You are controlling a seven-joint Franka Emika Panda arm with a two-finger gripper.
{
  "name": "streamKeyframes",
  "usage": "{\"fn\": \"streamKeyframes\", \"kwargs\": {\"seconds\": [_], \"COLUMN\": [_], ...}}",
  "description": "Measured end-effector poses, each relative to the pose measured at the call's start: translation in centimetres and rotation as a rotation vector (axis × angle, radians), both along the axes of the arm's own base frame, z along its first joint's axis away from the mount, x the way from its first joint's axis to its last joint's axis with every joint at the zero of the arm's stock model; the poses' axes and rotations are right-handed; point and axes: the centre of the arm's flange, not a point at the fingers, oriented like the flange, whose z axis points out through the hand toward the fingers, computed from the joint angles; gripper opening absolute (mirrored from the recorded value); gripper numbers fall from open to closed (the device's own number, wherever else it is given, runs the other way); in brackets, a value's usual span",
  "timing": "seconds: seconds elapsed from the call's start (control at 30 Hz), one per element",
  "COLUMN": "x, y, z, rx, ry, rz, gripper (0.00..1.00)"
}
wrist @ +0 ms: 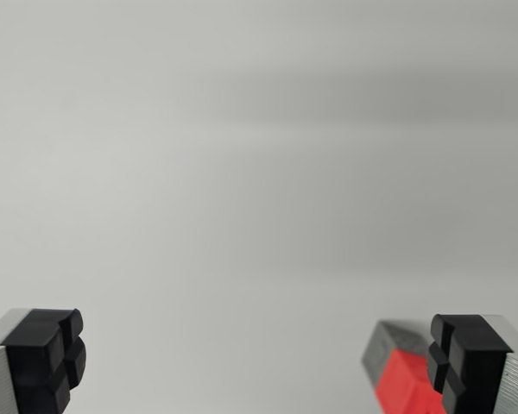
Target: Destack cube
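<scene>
My gripper (259,366) is open wide. Its black fingertips sit in the bottom corners of the wrist view, the left pad (45,358) and the right pad (466,358). A block with a red face (406,384) and a grey face (382,349) shows just inside the right pad, at the view's bottom right. The pad and the frame's lower edge hide most of it. I cannot tell whether it is one cube or two stacked, nor whether the pad touches it. Between the fingers there is only bare surface.
A plain light-grey surface (259,172) fills the rest of the view, with soft blurred shadows across its upper part.
</scene>
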Motion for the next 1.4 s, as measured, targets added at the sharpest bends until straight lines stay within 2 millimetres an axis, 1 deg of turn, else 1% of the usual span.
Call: {"fn": "streamKeyframes", "kwargs": {"seconds": [0.47, 0.8, 1.4], "x": [0.0, -0.4, -2.3], "y": [0.0, -0.3, -1.8], "z": [0.0, -0.5, -2.2], "rx": [0.0, 0.0, 0.004], "ry": [0.0, 0.005, 0.012], "rz": [0.0, -0.005, -0.032], "gripper": [1.0, 1.0, 1.0]}}
